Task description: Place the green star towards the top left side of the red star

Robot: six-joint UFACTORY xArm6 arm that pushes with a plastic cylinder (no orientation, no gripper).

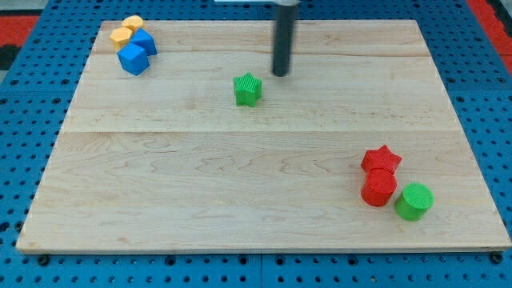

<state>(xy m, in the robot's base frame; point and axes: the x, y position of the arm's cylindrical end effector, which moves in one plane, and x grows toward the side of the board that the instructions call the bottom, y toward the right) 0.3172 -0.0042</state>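
The green star [248, 89] lies on the wooden board [200, 176], a little above the middle and left of centre. The red star [382, 159] lies at the view's lower right, far from the green star. My tip [281, 74] is on the board just to the upper right of the green star, a small gap away, not touching it. The dark rod rises from it to the view's top edge.
A red cylinder [378, 189] touches the red star from below, and a green cylinder [414, 201] sits at its lower right. In the top left corner two blue blocks [134, 58] and two yellow blocks [126, 30] are bunched together.
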